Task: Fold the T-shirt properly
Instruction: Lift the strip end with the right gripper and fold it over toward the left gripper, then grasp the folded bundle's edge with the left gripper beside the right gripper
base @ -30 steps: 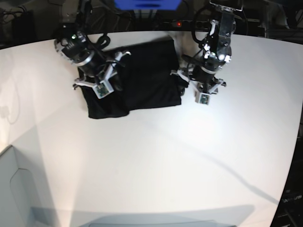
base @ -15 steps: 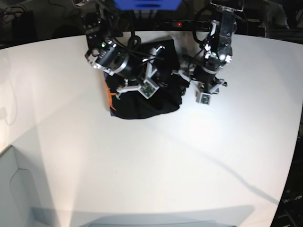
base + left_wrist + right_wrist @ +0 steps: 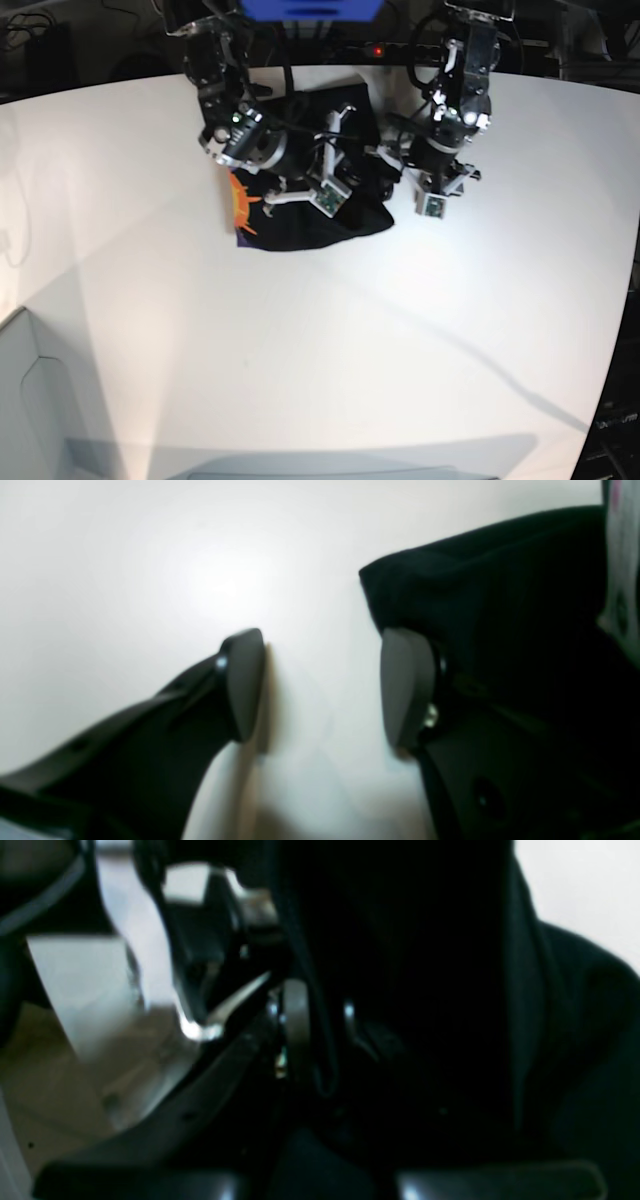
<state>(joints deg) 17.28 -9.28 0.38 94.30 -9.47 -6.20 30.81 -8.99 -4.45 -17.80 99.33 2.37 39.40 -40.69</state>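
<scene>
The black T-shirt (image 3: pixel 310 215) lies bunched at the upper middle of the white table (image 3: pixel 330 340), its orange print (image 3: pixel 243 200) showing at its left edge. The right gripper (image 3: pixel 320 1032) pinches a fold of it. The left gripper (image 3: pixel 320 685) has its fingers (image 3: pixel 245 680) spread, empty, beside the cloth.

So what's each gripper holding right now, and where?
Right gripper is pinching a fold of the T-shirt; which part is unclear. Left gripper is open and empty beside the shirt's edge.
</scene>
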